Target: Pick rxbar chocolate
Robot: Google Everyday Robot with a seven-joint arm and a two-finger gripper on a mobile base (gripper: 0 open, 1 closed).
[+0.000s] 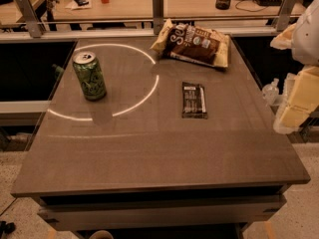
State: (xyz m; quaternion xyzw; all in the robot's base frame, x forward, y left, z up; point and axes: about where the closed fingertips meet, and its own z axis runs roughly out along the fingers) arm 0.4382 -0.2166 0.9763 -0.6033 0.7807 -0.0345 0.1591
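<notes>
The rxbar chocolate is a small flat bar in a dark wrapper with white text. It lies flat on the brown table, right of centre, with its long side running front to back. My gripper shows as pale cream-coloured parts at the right edge of the view. It hangs beyond the table's right side, well to the right of the bar, and touches nothing.
A green can stands upright at the left. A crinkled brown-and-yellow snack bag lies at the back, behind the bar. A rail with metal posts runs along the far edge, with desks beyond it.
</notes>
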